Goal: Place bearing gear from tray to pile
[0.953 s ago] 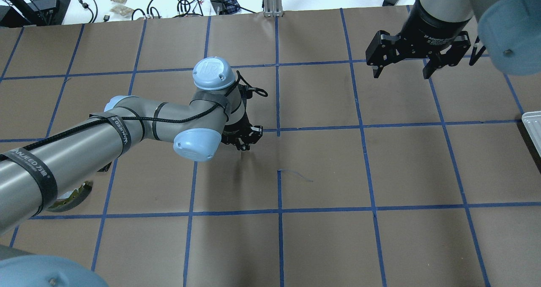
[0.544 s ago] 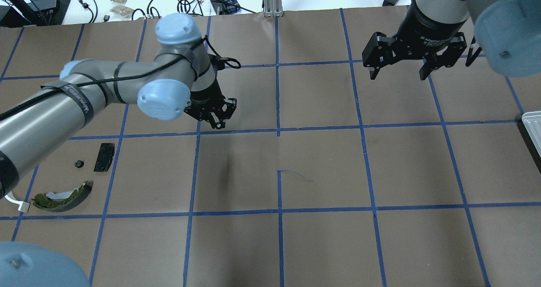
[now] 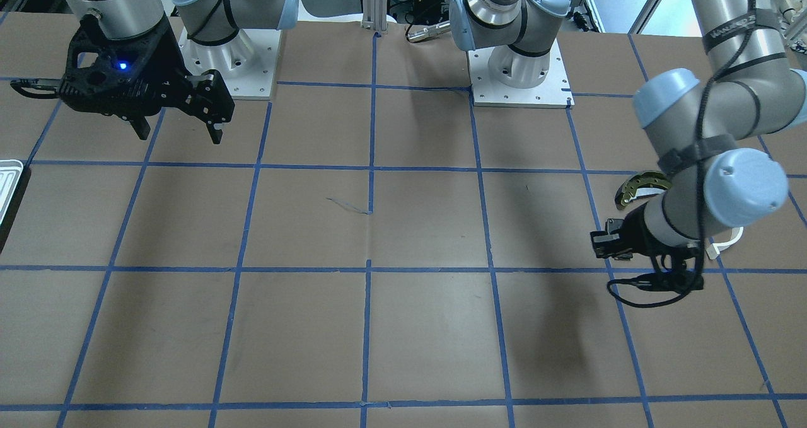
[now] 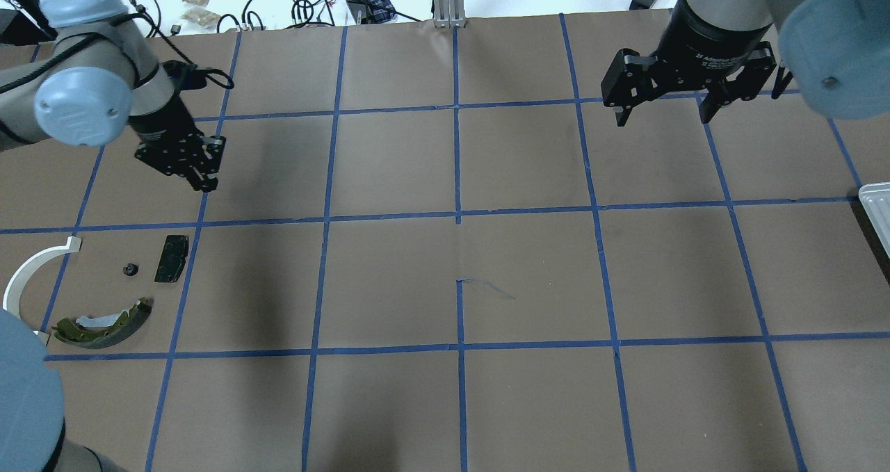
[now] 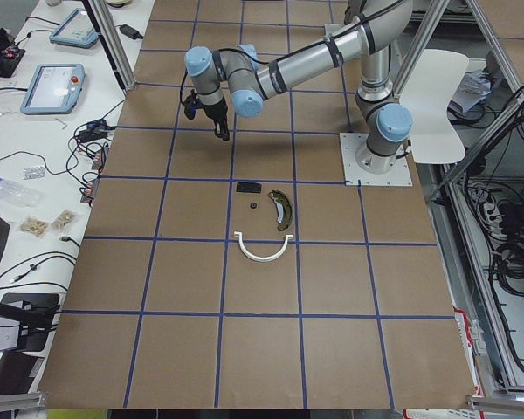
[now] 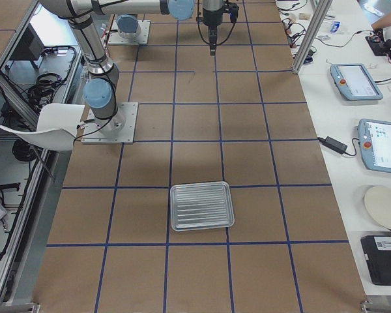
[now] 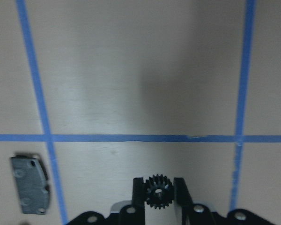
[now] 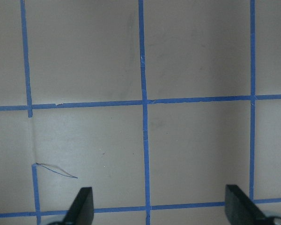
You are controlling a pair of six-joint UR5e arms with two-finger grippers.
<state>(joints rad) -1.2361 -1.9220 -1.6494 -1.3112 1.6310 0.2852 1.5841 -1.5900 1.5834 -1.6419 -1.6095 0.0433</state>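
Black teeth on show in the left wrist view: the bearing gear (image 7: 158, 190) sits right between the two fingers of the left pincer (image 7: 159, 185), pinched from both sides at the very tips. So the left pincer is clenched on the gear, and the gear is up off the brown paper counter (image 4: 528, 277), not on the tray (image 6: 202, 206).

The gear is round, so there is no long axis to call. Its flat face and centre hole look straight back at the wrist camera, with the teeth fanning out all round and the fingers pressing on opposite edges.

Overhead, the left pincer (image 4: 201, 180) hangs just on the far side of a blue tape line (image 4: 264, 218) from the pile (image 5: 282, 209). On the near side of that line lie the black pad (image 4: 172, 258), a small dark round part (image 4: 129, 270) just beside it, the olive brake shoe (image 4: 104, 322) nearer the robot, and the white arc (image 4: 28, 270) out towards the counter's edge. The pad is the nearest piece to the gear; only bare paper and the tape strip show between them.

Over on the other side, the right pincer (image 4: 664, 119) hovers with its fingers spread wide and nothing between them. The tray lies well apart, at the counter's right end.
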